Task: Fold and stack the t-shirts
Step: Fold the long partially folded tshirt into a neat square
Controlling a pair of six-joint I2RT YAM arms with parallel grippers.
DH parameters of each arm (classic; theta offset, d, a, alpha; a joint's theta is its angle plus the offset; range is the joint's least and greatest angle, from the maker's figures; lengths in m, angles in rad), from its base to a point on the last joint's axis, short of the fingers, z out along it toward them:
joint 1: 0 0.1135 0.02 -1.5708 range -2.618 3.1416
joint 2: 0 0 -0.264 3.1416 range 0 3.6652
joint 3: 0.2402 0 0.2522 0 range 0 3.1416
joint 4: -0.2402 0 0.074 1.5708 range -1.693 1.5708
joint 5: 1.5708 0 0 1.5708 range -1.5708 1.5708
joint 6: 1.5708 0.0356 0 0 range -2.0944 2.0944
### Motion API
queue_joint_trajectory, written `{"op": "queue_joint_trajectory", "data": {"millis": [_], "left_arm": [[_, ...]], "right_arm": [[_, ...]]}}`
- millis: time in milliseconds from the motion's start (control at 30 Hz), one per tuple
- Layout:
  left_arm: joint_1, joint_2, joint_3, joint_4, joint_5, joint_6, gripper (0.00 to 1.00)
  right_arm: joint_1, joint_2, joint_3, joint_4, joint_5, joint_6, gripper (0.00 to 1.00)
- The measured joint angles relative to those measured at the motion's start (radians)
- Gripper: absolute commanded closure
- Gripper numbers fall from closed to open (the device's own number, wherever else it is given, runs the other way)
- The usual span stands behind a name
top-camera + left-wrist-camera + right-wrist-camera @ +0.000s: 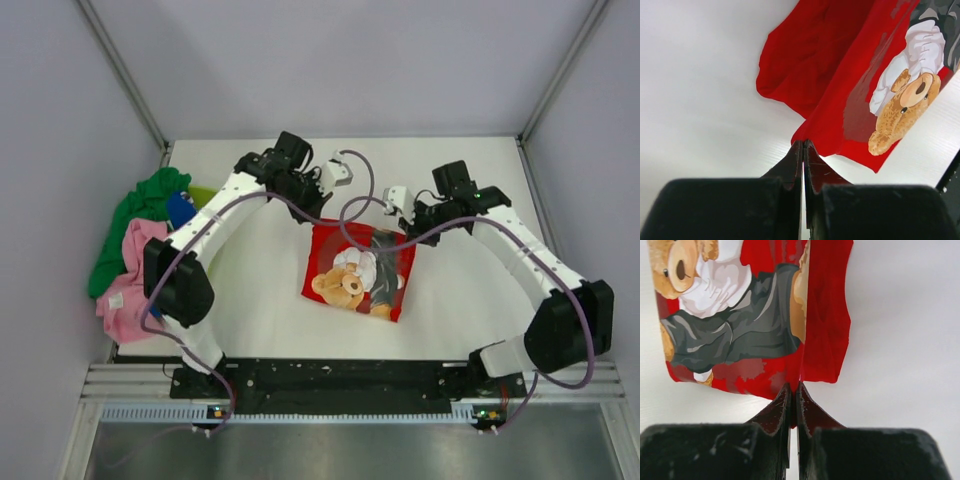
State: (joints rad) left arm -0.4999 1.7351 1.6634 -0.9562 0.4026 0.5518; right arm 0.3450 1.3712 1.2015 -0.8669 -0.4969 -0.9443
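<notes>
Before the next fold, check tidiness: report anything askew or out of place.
The red teddy-bear t-shirt is held up by both grippers, skewed to the table edges, part of it rumpled. The green t-shirt and pink t-shirt sit crumpled in a heap at the left edge.

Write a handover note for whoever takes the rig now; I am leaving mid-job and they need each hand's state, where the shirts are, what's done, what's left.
Left hand: shut, pinching the far left corner of the bright red cloth t-shirt with a teddy-bear print.
Right hand: shut on its far right corner.
That shirt is held raised, print up, over mid white table, apparently partly folded.
Pink cloth t-shirt, green cloth t-shirt, blue cloth t-shirt: heaped unfolded at the table's left edge.
Done: nothing stacked.
Left: finish the red fold, then fold and stack the rest.
</notes>
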Motion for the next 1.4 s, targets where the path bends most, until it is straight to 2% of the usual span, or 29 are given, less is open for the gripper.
{"op": "queue_joint_trajectory", "data": {"millis": [367,433,500,567,633,700,833,933,1033,1100,1167,1267,1400], "left_arm": [[-0.001,0.298,0.215,0.025,-0.009,-0.005,1.00],[-0.001,0.327,0.230,0.033,-0.015,-0.006,1.00],[-0.002,0.354,0.239,0.051,-0.026,-0.009,0.90],[-0.002,0.379,0.241,0.078,-0.041,-0.015,0.80],[-0.002,0.402,0.250,0.099,-0.068,-0.027,0.73],[0.001,0.441,0.286,0.119,-0.110,-0.040,0.70],[0.008,0.530,0.397,0.144,-0.200,-0.074,0.68],[0.016,0.529,0.409,0.143,-0.235,-0.092,0.67],[0.019,0.466,0.343,0.154,-0.216,-0.100,0.67],[0.017,0.359,0.206,0.173,-0.163,-0.107,0.70],[0.008,0.238,0.062,0.178,-0.102,-0.115,0.73],[-0.034,0.112,-0.086,0.180,-0.029,-0.119,0.74],[-0.132,0.085,-0.205,0.176,0.024,-0.079,0.74]], "right_arm": [[-0.113,0.198,0.013,0.096,0.013,0.109,1.00],[-0.118,0.227,0.013,0.118,0.024,0.129,0.97],[-0.122,0.264,0.020,0.137,0.035,0.152,0.93],[-0.127,0.307,0.032,0.156,0.048,0.172,0.80],[-0.132,0.349,0.038,0.182,0.082,0.207,0.79],[-0.140,0.394,0.050,0.208,0.124,0.252,0.73],[-0.147,0.513,0.152,0.241,0.244,0.434,0.72],[-0.148,0.536,0.215,0.261,0.294,0.564,0.69],[-0.149,0.489,0.219,0.271,0.302,0.697,0.66],[-0.152,0.412,0.183,0.281,0.290,0.794,0.66],[-0.152,0.325,0.129,0.290,0.252,0.878,0.73],[-0.144,0.167,-0.039,0.393,0.142,1.033,0.81],[-0.116,0.111,-0.260,0.544,0.063,1.195,0.89]]}}
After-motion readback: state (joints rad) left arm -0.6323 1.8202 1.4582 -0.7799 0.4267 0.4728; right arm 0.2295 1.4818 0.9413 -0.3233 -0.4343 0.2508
